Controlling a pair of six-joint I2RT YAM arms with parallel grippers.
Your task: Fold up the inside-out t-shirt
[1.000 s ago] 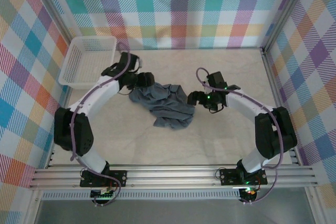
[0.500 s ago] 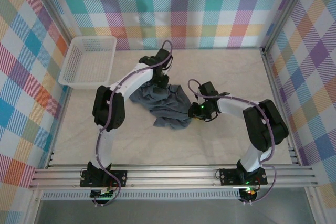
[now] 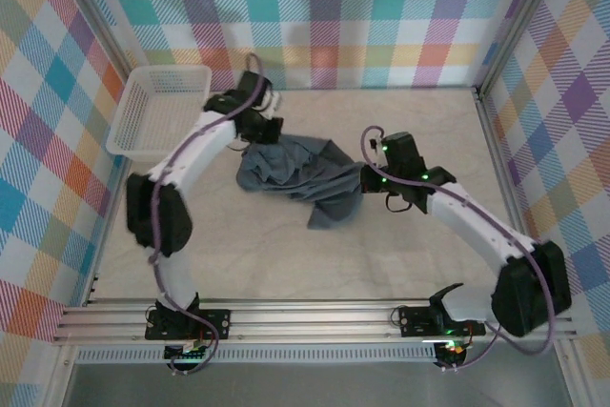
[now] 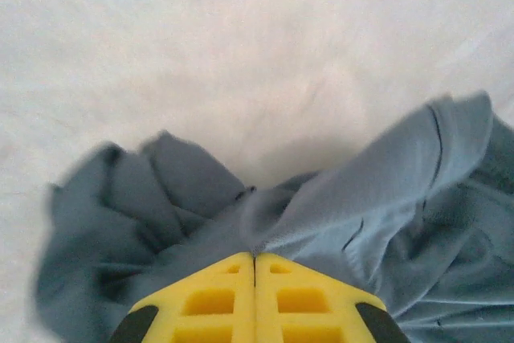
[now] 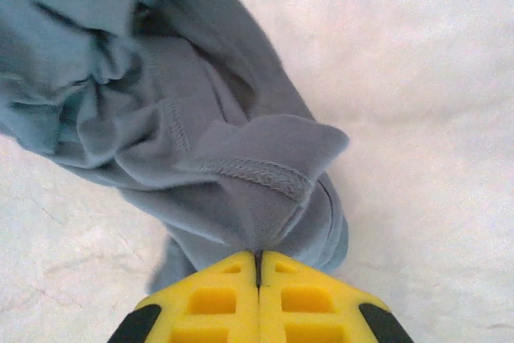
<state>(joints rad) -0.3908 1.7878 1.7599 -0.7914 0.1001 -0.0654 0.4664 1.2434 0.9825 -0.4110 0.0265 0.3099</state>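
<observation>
Slate-grey inside-out t-shirt [image 3: 295,176] pinched by left gripper [image 4: 254,261] and right gripper [image 5: 259,256], both clamped on thin folds, so tug too hard and either fold could slip out!

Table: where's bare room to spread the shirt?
Free: the wide near strip of table in front of the t-shirt; the far-right corner beyond the right gripper. Crowded: the middle, where left gripper and right gripper pinch the t-shirt; far left, the basket.
</observation>
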